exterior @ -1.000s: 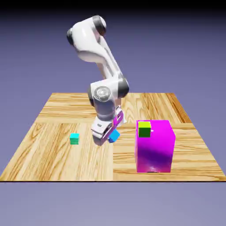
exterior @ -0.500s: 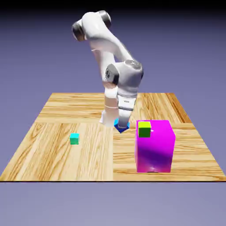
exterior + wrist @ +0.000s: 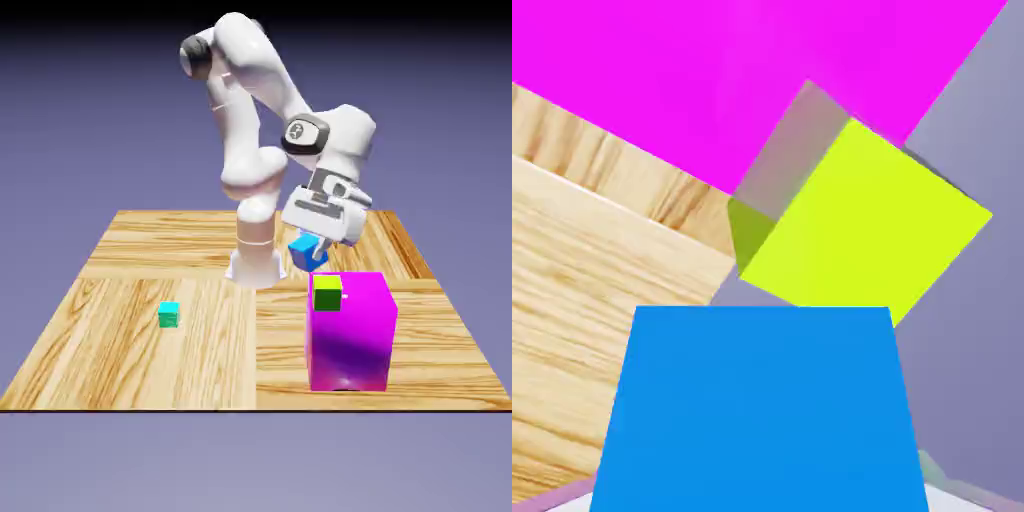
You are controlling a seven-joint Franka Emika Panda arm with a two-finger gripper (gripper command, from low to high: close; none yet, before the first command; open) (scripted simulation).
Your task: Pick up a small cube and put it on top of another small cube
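My gripper point(image 3: 310, 251) is shut on the small blue cube point(image 3: 303, 249), held in the air just above and behind the lime-green small cube point(image 3: 327, 292). That green cube rests on the top front corner of the big magenta block point(image 3: 352, 332). In the hand view the blue cube point(image 3: 757, 410) fills the bottom and hides my fingertips, with the lime-green cube point(image 3: 867, 225) just beyond it against the magenta block point(image 3: 712, 80). A teal-cyan small cube point(image 3: 169, 314) lies on the table toward the exterior view's left.
The wooden table point(image 3: 130, 350) carries the magenta block at the exterior view's right. My arm's base point(image 3: 254, 262) stands behind the block, near the table's middle.
My arm has lifted the blue cube off the table and swung it toward the exterior view's right, up to the lime-green cube on the magenta block.
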